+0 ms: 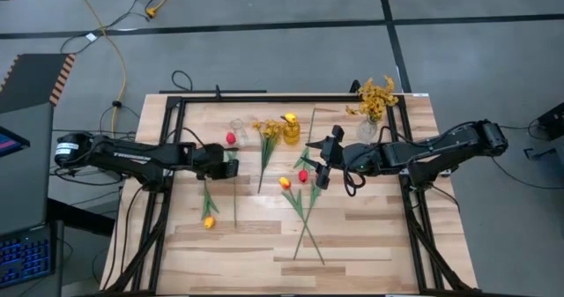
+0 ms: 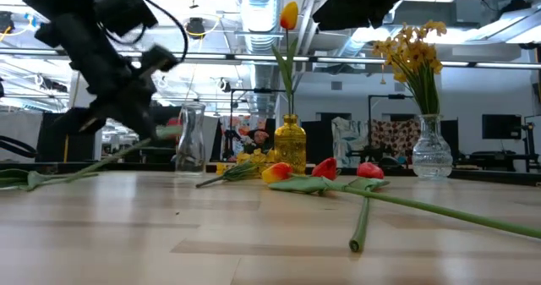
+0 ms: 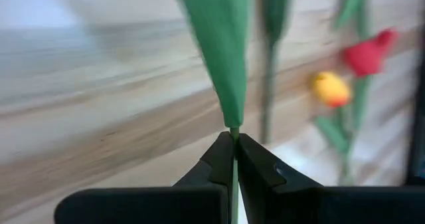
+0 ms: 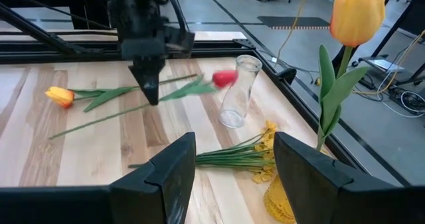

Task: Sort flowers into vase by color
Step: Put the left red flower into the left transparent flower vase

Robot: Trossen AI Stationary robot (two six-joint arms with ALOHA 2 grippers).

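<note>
My left gripper (image 1: 227, 162) is shut on a red tulip whose bloom (image 1: 231, 138) sits beside an empty clear vase (image 1: 238, 128). In the right wrist view this gripper (image 4: 149, 94) points down and the red bloom (image 4: 224, 78) is close to the clear vase (image 4: 236, 94). My right gripper (image 1: 322, 169) hovers open near a yellow vase (image 1: 290, 129) that holds one yellow-orange tulip (image 4: 357, 11). A far clear vase (image 1: 368, 125) holds mustard-yellow blossoms (image 1: 377, 94). A mustard spray (image 1: 269, 131), two red tulips (image 1: 303, 175) and two yellow-orange tulips (image 1: 285, 182) (image 1: 209, 221) lie on the table. My left gripper pinches the red tulip's thin green stem (image 3: 234, 132) between its two fingertips, just below a leaf (image 3: 222, 44) and some way back from the bloom. The fingers come from above, pointing down, across the stem. The bloom end is lifted; the stem slants down to its tail end (image 2: 34, 180) near the table.
A black frame rail (image 1: 291, 99) runs around the wooden table top. The loose tulips' long stems (image 1: 308, 226) cross in the middle of the table. Bare wood shows along the near edge (image 1: 264, 271). Cables trail from both arms.
</note>
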